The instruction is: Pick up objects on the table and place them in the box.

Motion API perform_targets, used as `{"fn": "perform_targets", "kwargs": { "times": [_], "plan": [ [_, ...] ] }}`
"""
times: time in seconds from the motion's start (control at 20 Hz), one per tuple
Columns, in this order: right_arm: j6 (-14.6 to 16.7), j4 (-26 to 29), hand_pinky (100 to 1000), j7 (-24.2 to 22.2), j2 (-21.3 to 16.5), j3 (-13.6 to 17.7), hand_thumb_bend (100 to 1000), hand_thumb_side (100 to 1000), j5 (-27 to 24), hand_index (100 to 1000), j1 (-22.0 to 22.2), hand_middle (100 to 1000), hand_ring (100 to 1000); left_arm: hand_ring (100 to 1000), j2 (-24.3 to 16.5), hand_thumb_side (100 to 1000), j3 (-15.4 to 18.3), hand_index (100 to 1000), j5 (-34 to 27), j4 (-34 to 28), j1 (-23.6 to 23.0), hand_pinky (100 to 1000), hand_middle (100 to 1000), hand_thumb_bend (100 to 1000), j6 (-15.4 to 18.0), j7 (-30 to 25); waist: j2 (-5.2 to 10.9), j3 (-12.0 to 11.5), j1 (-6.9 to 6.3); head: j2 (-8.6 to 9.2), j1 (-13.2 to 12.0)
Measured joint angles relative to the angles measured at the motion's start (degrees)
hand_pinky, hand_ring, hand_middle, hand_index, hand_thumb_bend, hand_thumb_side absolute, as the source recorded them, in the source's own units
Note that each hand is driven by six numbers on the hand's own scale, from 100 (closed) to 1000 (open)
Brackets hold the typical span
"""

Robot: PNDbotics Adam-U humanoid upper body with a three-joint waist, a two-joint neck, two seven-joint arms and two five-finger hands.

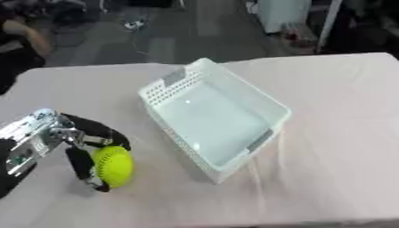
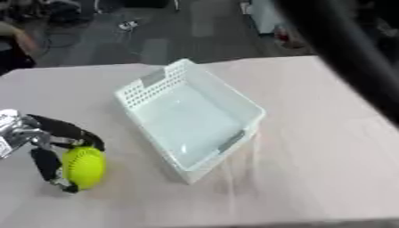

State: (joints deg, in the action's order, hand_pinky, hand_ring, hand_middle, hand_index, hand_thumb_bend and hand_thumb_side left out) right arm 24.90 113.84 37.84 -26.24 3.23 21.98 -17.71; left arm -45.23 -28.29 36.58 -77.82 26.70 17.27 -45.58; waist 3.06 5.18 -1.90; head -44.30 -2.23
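Pickup step: the left hand [image 1: 74, 142] has its fingers curled round the yellow ball [image 1: 114, 165], which sits on the table [image 1: 335, 133] left of the box [image 1: 214, 116] — near it, not touching. Next, I judge: lift, carry right over the rim, release inside — the box looks empty.

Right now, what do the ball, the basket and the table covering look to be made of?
The yellow-green ball, held in the left robot hand, looks matte, possibly rubber or leather; I cannot tell which. The white rectangular basket looks like moulded plastic: perforated walls, smooth glossy floor. The pale pink table covering seems to be cloth, creasing beside the basket.
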Motion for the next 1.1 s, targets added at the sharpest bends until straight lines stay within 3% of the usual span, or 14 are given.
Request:
{"fn": "perform_targets", "kwargs": {
  "times": [0.05, 0.1, 0.15, 0.2, 0.25, 0.3, 0.35, 0.4, 0.45, 0.5, 0.55, 0.9, 1.1],
  "plan": [
    [0.0, 0.0, 325, 0.0, 0.0, 0.0, 100, 1000, 0.0, 598, 0.0, 557, 508, 781, 0.4, 463, 0.3, 1000, 0.0, 0.5, 0.0, 779, 956, 401, 0.2, 0.2, -0.01, 0.0, 0.02, 0.00, 0.0],
    [0.0, 0.0, 328, 0.0, 0.1, 0.0, 100, 1000, -0.1, 598, 0.0, 557, 509, 821, 0.7, 482, 0.6, 1000, 0.0, 0.8, 0.0, 829, 980, 418, 0.3, 0.3, -0.01, 0.0, 0.06, 0.00, 0.0],
    [0.0, 0.0, 315, 0.0, 0.2, 0.0, 100, 1000, -0.1, 598, -0.1, 555, 506, 568, 1.0, 267, 0.9, 866, 0.0, 1.0, 0.0, 476, 773, 100, 0.5, 0.5, -0.01, 0.0, 0.08, 0.00, 0.0],
    [0.0, 0.0, 303, 0.0, 0.4, 0.0, 100, 1000, -0.1, 597, -0.1, 554, 504, 516, 1.1, 224, 1.3, 822, 0.0, 1.1, 0.0, 405, 721, 100, 0.6, 0.6, -0.02, 0.0, 0.10, 0.00, 0.0],
    [0.0, 0.0, 275, 0.0, 0.4, 0.0, 100, 1000, -0.1, 597, -0.1, 551, 499, 388, 1.0, 344, 1.7, 652, -0.1, 1.1, -0.1, 230, 557, 100, 0.8, 0.8, -0.02, 0.0, 0.10, 0.00, 0.0],
    [0.0, 0.0, 277, 0.0, 0.4, 0.0, 100, 1000, -0.1, 597, -0.1, 552, 499, 404, 1.0, 306, 2.1, 674, -0.4, 1.1, -0.2, 248, 578, 100, 1.0, 1.0, -0.02, -0.1, 0.11, 0.00, 0.0],
    [0.0, 0.0, 268, 0.0, 0.4, 0.0, 100, 1000, -0.1, 597, -0.1, 549, 497, 245, 1.0, 498, 2.7, 469, -1.0, 1.1, -0.3, 100, 406, 100, 1.4, 1.4, -0.02, -0.2, 0.11, 0.00, 0.0],
    [0.0, 0.0, 268, 0.0, 0.4, 0.0, 100, 1000, -0.1, 597, -0.1, 548, 497, 135, 1.0, 468, 3.3, 390, -1.7, 1.0, -0.4, 100, 286, 100, 2.0, 2.0, -0.02, -0.3, 0.11, 0.00, 0.0],
    [0.0, 0.0, 267, 0.0, 0.4, 0.0, 100, 1000, 0.0, 596, -0.1, 547, 497, 100, 0.9, 612, 3.7, 344, -2.4, 0.9, -0.5, 100, 210, 100, 2.3, 2.8, -0.02, -0.3, 0.11, 0.00, 0.0],
    [0.0, 0.0, 268, 0.1, 0.4, 0.1, 100, 1000, 0.0, 596, -0.1, 546, 497, 100, 0.9, 477, 4.2, 316, -3.1, 0.7, -0.6, 100, 151, 100, 2.4, 4.0, -0.01, -0.4, 0.11, 0.00, 0.0],
    [0.0, 0.0, 268, 0.1, 0.4, 0.2, 100, 1000, 0.0, 596, -0.1, 546, 497, 100, 0.7, 490, 4.6, 297, -3.9, 0.4, -0.6, 100, 111, 100, 2.2, 5.3, -0.01, -0.4, 0.11, 0.00, 0.0],
    [-0.1, 0.0, 268, 0.4, 0.4, 0.4, 100, 1000, 0.2, 593, 0.1, 544, 497, 100, -2.3, 526, 8.2, 297, -9.2, -2.8, -0.1, 100, 100, 100, -3.8, 14.5, 0.18, -1.1, 0.10, 0.00, 0.0],
    [-0.2, 0.0, 268, 0.4, 0.4, 0.4, 100, 1000, 0.3, 593, 0.5, 543, 497, 100, -3.2, 549, 10.0, 281, -12.1, -4.8, 4.5, 100, 100, 100, -6.0, 18.3, 0.59, -1.3, 0.08, 0.00, -0.4]
  ]
}}
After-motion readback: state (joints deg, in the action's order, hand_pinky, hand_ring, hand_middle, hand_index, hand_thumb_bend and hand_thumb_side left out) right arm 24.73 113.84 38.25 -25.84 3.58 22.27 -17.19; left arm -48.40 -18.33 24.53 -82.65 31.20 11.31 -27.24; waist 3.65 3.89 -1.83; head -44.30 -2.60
